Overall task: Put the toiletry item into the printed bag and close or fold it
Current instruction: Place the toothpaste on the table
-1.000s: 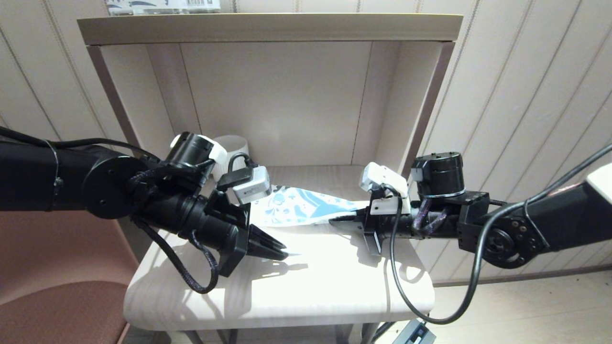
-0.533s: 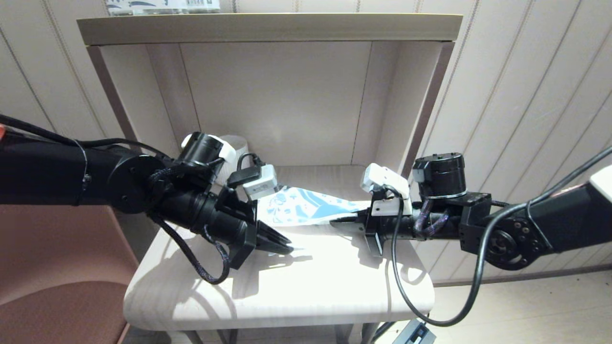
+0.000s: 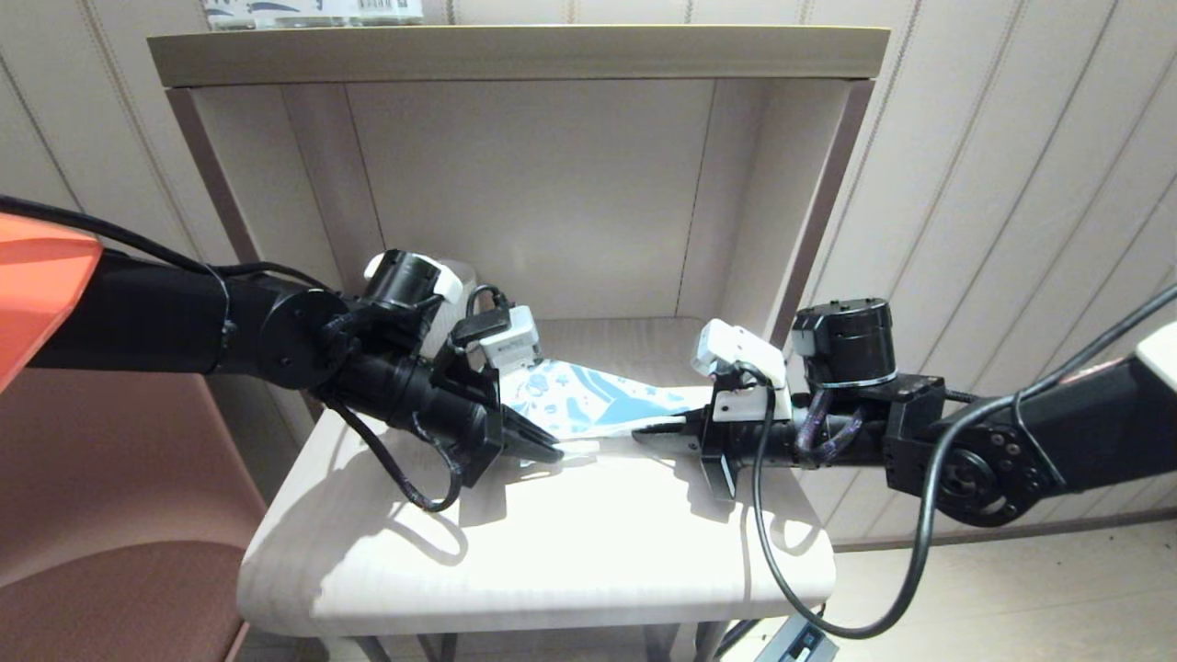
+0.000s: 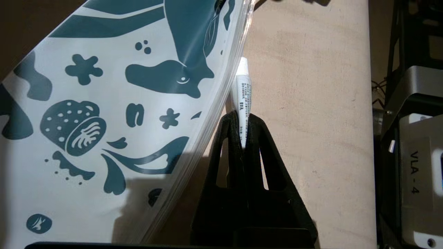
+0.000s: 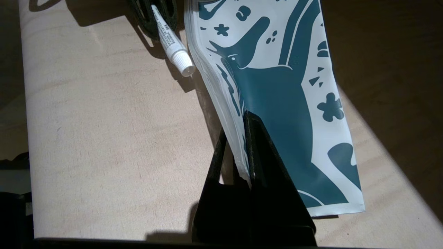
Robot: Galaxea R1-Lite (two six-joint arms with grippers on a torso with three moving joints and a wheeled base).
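The toiletry item (image 4: 244, 91) is a thin white tube with a ribbed cap (image 5: 183, 65). My left gripper (image 3: 550, 451) is shut on its tail end (image 4: 242, 119). The cap end points at the near long edge of the printed bag (image 3: 588, 400), almost touching it. The bag (image 5: 283, 86) is white with a blue-teal print (image 4: 121, 103) and is held tilted above the table. My right gripper (image 3: 645, 430) is shut on its edge at the right end (image 5: 242, 119). In these views I cannot tell whether the bag's mouth is open.
A white mug (image 3: 457, 274) stands at the back left, mostly hidden behind my left arm. The pale table top (image 3: 552, 561) sits inside a shelf niche with side walls (image 3: 809, 230). A printed package (image 3: 313, 11) lies on top. A brown seat (image 3: 110, 533) is at the left.
My left arm has moved back and to the right, carrying the tube up to the bag's edge. The right gripper and the bag have stayed almost still.
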